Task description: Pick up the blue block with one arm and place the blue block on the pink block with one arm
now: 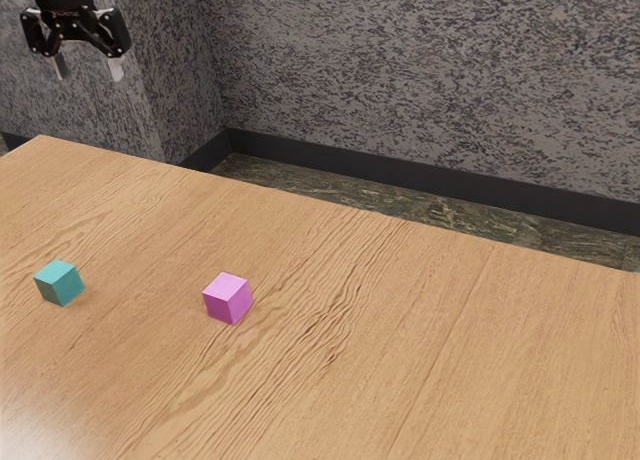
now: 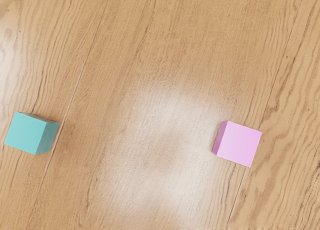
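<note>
End effector (image 1: pixel 90 73) apparently spread, blue block (image 1: pixel 58 282) teal

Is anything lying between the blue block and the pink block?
No. Only bare wooden tabletop lies between the teal-blue cube and the pink cube; the wrist view and the exterior view both show this.

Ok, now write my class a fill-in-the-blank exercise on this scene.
1. The gripper hangs high above the table, fingers ____, not shut.
2. In the exterior view, the blue block lies to the ____ of the pink block.
3. The table holds ____ blocks, set apart from each other.
Missing words: open; left; two.
</note>
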Robot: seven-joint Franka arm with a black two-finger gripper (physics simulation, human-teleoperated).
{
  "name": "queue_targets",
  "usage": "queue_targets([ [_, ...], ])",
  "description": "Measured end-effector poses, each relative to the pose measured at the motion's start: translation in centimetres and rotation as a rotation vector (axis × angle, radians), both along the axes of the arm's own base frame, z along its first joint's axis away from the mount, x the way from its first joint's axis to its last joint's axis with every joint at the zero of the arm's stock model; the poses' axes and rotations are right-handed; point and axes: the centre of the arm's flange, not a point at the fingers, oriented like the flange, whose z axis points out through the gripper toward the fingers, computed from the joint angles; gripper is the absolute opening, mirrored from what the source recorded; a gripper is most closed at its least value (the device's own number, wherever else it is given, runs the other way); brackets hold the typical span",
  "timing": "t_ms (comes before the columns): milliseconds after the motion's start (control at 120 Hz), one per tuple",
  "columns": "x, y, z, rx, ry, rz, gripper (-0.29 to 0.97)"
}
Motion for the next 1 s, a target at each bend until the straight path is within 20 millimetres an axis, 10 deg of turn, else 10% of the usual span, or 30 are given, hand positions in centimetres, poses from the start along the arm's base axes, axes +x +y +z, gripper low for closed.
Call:
queue_targets([
  [192,0.2,-1.4,0.8,-0.025,-0.032,-0.029,0.66],
  [283,-3.5,-6.1,11.0,0.059,-0.244,-0.114,0.66],
  [375,-5.0,-12.3,14.1,0.087,-0.312,-0.230,0.66],
  [467,-5.3,-14.0,14.5,0.103,-0.323,-0.260,0.66],
  [675,-5.3,-9.7,14.1,0.128,-0.304,-0.172,0.66],
  [842,-4.6,-12.6,13.1,0.122,-0.281,-0.228,0.66],
  [1000,-3.6,-9.8,11.0,0.126,-0.222,-0.173,0.66],
])
